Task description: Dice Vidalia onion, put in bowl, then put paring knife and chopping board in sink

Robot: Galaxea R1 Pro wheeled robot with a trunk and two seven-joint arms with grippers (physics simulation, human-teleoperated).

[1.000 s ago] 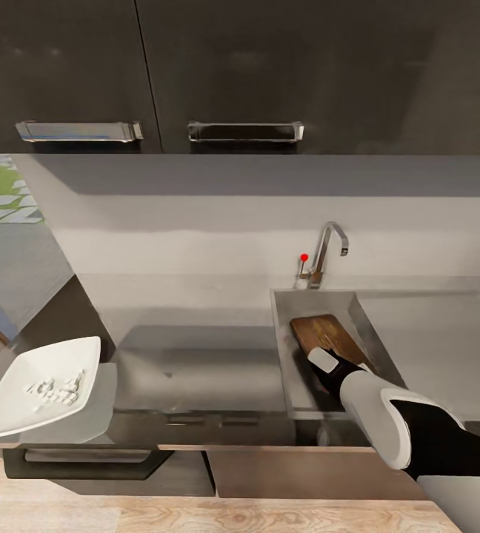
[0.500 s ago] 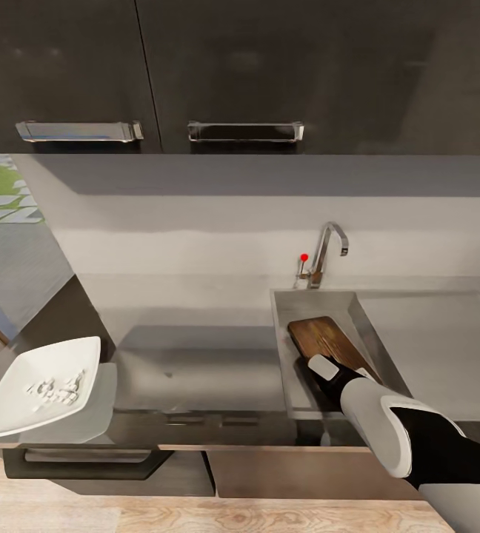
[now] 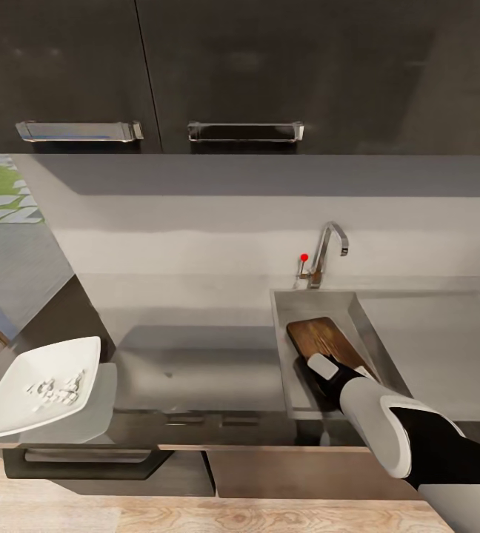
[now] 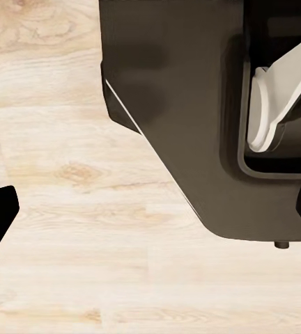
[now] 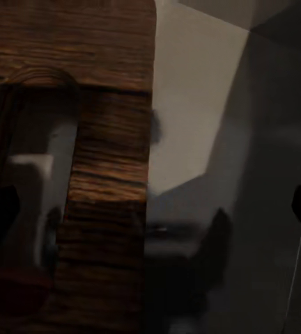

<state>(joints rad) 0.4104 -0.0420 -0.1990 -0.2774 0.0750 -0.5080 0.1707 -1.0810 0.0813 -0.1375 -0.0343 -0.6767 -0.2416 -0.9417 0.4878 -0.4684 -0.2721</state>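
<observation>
The chopping board (image 3: 325, 339) lies tilted inside the sink (image 3: 284, 348), its far end toward the tap (image 3: 329, 252) and its near end under the right end effector (image 3: 321, 364), which reaches down into the basin; in the right wrist view the board's slot-shaped handle hole (image 5: 35, 202) sits close in front of the camera, with steel basin wall beside it, but the fingers are too dark and cropped to read, so I cannot tell whether that end effector is clenched on the board or has let it go. The left end effector's state cannot be told either: the left wrist view looks down at the light wood floor (image 4: 67, 209) and the robot's dark base (image 4: 192, 125). The bowl (image 3: 44, 392), holding pale diced pieces, rests on the desk (image 3: 195, 370) well left of the sink, within the front edge. The likely risks: if the board is wedged on the sink rim it could slide or clatter when freed; a quick withdrawal could drag it back out; and the bowl could tip if the base bumps the cabinets. No brand, label or writing is legible anywhere.
</observation>
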